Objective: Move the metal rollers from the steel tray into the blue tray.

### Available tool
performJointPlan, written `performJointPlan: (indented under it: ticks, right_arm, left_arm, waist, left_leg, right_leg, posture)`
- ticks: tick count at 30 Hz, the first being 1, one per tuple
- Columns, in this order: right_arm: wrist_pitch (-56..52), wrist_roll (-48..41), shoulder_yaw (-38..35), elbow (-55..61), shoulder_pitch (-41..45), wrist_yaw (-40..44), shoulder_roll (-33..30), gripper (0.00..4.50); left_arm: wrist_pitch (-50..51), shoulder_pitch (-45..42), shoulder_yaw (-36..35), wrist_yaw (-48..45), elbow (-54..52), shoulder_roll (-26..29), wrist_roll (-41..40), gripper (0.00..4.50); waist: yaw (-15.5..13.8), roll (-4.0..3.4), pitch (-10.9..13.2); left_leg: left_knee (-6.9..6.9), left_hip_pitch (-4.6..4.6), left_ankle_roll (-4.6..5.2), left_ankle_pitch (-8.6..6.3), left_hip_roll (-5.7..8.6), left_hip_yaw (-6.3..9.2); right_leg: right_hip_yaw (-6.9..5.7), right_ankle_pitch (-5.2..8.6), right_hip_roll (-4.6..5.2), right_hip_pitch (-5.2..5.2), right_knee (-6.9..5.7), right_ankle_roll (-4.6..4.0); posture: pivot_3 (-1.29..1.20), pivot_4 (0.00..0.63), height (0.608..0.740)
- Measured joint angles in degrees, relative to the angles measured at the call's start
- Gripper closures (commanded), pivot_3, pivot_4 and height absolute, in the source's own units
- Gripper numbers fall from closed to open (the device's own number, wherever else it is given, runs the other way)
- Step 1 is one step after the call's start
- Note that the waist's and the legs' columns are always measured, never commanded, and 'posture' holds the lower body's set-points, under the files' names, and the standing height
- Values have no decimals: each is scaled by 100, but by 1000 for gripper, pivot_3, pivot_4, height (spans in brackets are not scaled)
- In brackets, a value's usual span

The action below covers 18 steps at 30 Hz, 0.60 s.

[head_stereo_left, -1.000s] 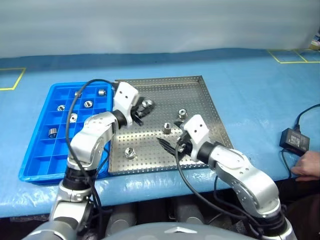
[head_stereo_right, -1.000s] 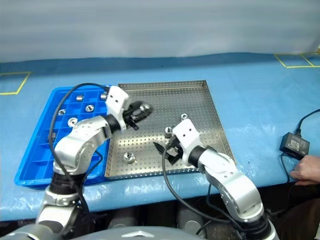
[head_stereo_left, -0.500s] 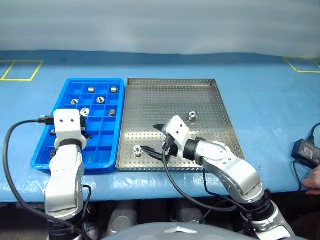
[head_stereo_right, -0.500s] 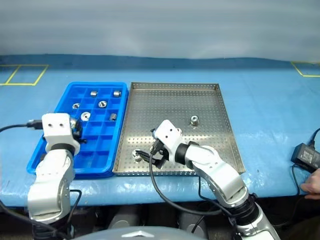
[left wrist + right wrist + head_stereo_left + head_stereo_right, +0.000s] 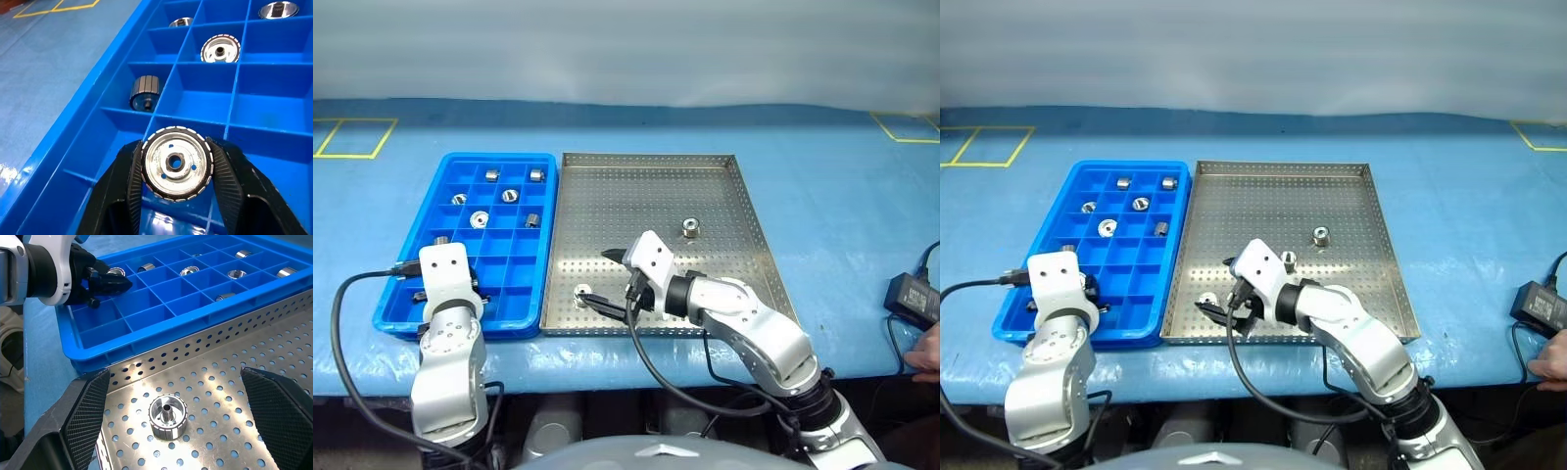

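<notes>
The steel tray (image 5: pixel 705 191) sits on the blue worktop (image 5: pixel 832 176) with the blue tray (image 5: pixel 407 294) right against its left side, so the steel tray is the easy reference here.

The left gripper (image 5: pixel 177 169) is over the near-left corner of the blue tray, well to the left of the steel tray, its fingers (image 5: pixel 122 183) clamped on a flanged roller (image 5: pixel 176 163), hole facing the camera, above a compartment. Several more rollers (image 5: pixel 504 196) lie in compartments toward the far end of the blue tray, and one ribbed roller (image 5: pixel 145 92) is on its side in the next cell along.

The right gripper (image 5: pixel 181 396) hovers over the steel tray's near-left corner, jaws spread wide, with a roller (image 5: pixel 167 417) standing on the perforated floor between the fingers (image 5: pixel 85 404), not touched. Another roller (image 5: pixel 690 228) stands out toward the steel tray's middle right. A black power brick (image 5: pixel 913 297) lies on the worktop well off to the right of the steel tray.
</notes>
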<state>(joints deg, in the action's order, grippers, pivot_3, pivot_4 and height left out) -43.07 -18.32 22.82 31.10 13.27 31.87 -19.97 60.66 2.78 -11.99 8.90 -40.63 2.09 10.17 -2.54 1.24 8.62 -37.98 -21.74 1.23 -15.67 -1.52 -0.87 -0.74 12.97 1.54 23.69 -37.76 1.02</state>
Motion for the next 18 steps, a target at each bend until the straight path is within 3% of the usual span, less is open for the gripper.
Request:
performJointPlan:
  ticks: [5, 10, 15, 18]
  right_arm:
    - [-16, -3, -71, 53, -151, -137, -11, 0]
    - [-149, -9, -264, 276, -377, -244, -164, 0]
    - [-346, -24, -575, 401, -587, -387, -325, 0]
    - [-387, -24, -679, 499, -740, -478, -362, 0]
  left_arm:
    - [-103, -305, -6, -246, 0, 70, -151, 120]
    - [-252, -754, 403, -1372, -18, 747, -861, 120]
    - [-60, -1108, 832, -3178, -10, 2138, -2012, 120]
    - [112, -1465, 1378, -4337, 173, 3271, -2602, 120]
  waist:
    - [-3, 0, 0]
    - [20, 0, 0]
    - [80, -4, 1]
    - [89, -8, 2]
  left_leg:
    - [-1, 0, -1, 0, 0, 1]
    - [1, -3, -1, 0, 2, -1]
    - [6, 0, -1, 1, -4, -1]
    - [8, 1, -1, 1, -4, 3]
  right_leg:
    - [-2, 0, 0, 0, -1, 0]
    - [-3, 1, 2, 3, 1, -2]
    - [-4, 7, -6, 6, -4, -12]
    - [-7, 12, -12, 6, -4, -19]
  posture:
    - [132, 150, 740]
    - [117, 150, 740]
    - [102, 150, 740]
    - [84, 150, 740]
